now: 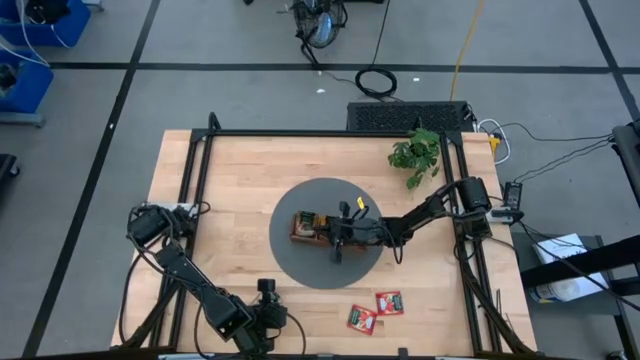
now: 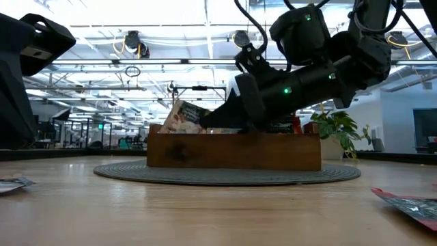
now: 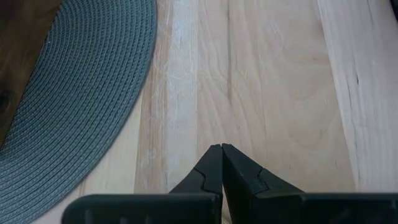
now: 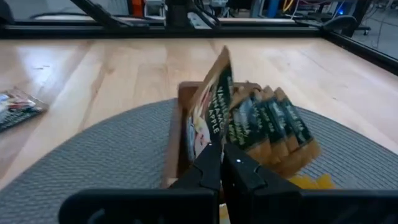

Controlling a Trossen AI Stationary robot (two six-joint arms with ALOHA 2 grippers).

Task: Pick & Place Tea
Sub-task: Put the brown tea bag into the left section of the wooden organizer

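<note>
Two red sachets [image 1: 375, 310] — table's near edge [image 1: 330, 335]

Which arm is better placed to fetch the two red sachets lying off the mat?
Probably the left. The left gripper, shut, waits at the table's near edge, closer to the red sachets. The right gripper, shut, is over the wooden tray on the mat.

Wooden tray [image 1: 300, 228]: overhead, most of it hidden under the right arm; compartments not countable. Sachets in the tray [image 4: 261, 127]: labels blurred, mostly unreadable. 2 red sachets [image 1: 375, 310] on the bench: print too small to read. Low view: a sachet [image 2: 410, 201] cut by the picture's right edge, another [image 2: 12, 183] cut at the left. Left arm base visible at the overhead picture's left side.
</note>
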